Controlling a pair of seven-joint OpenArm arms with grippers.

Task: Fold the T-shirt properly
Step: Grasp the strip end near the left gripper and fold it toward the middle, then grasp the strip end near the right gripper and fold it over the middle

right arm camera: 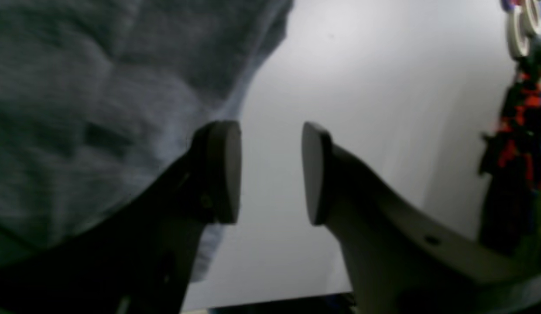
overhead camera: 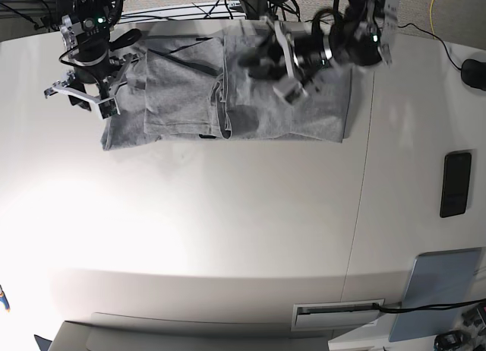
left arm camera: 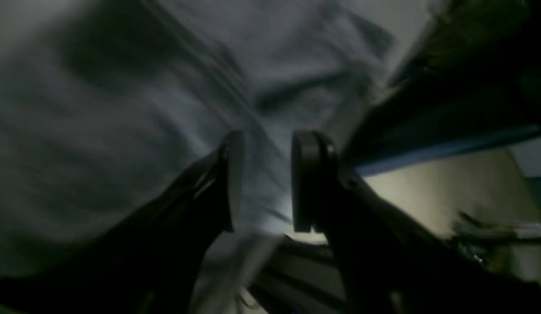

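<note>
T-shirt, grey and partly folded, lies at the table's far edge. Left gripper reaches at a slant over the shirt's middle, jaws parted, nothing visibly between them in this blurred view. Right gripper hangs over the shirt's sleeve-side edge, jaws apart and empty.

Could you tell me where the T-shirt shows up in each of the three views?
Left wrist: T-shirt fills the upper left, behind the open jaws.
Right wrist: T-shirt fills the left half.
Base: T-shirt lies top centre.
Shared landmark: white table, bare in the right wrist view.
</note>
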